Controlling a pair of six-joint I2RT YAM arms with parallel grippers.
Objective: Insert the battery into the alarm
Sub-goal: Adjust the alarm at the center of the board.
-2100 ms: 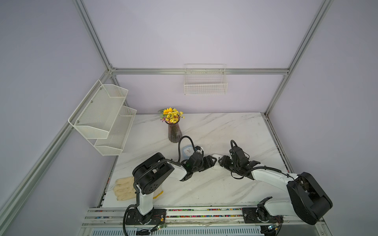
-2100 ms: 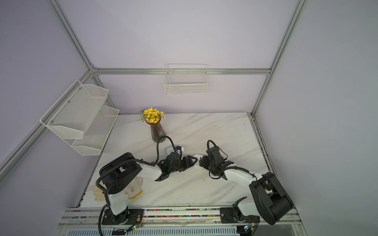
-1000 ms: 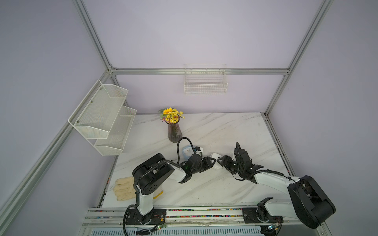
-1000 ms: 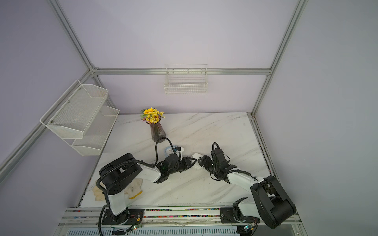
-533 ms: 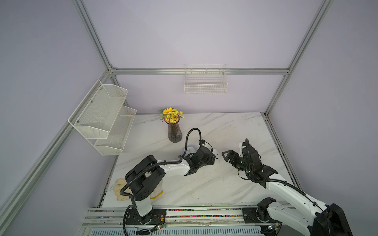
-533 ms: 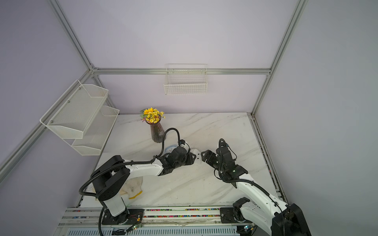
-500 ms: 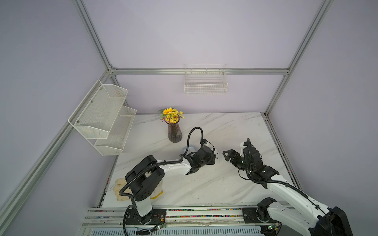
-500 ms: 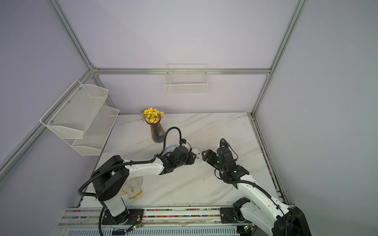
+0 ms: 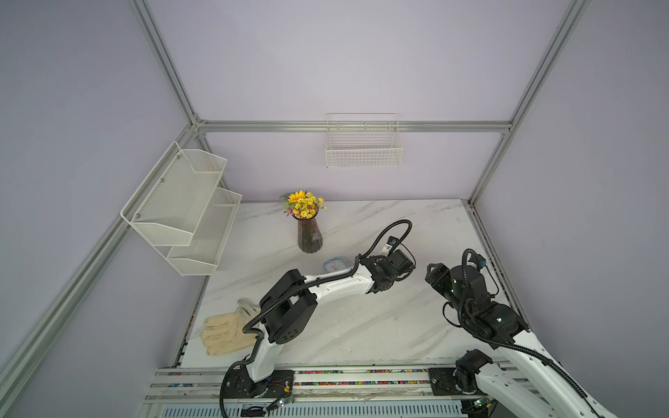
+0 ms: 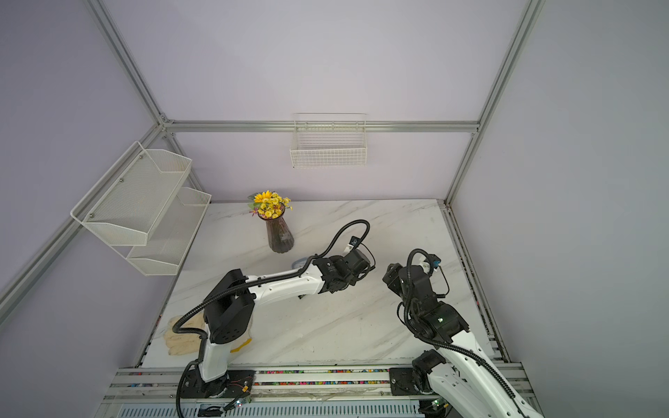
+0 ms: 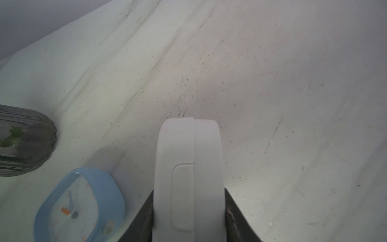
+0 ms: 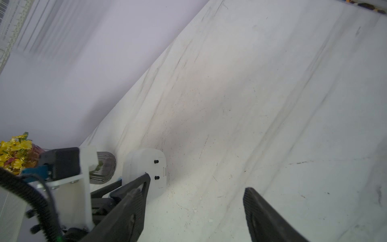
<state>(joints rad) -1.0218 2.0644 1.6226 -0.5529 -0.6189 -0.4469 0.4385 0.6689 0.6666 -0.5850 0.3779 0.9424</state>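
Note:
My left gripper [image 11: 188,220] is shut on a white alarm [image 11: 188,157], its dark fingers [image 11: 232,209] pressed against both flat faces. In the right wrist view the same alarm [image 12: 144,167] shows two small black knobs on its back and hangs just above the marble. My right gripper [image 12: 194,209] is open and holds nothing, a short way to the right of the alarm. In both top views the left gripper [image 9: 407,266] [image 10: 367,267] points down, with a small gap between it and the right gripper [image 9: 432,273] [image 10: 391,275]. The battery is out of view.
A pale blue clock [image 9: 333,263] [image 11: 83,205] lies face up on the table behind the left forearm. A dark vase of yellow flowers [image 9: 309,235] stands further back. A cream glove [image 9: 224,333] lies at the front left. Wire shelves [image 9: 181,210] and a wire basket [image 9: 364,148] hang on the walls.
The two grippers were close together low over the table; both have risen. The left lifted the white alarm, and the right gripper drew back from it to the right.

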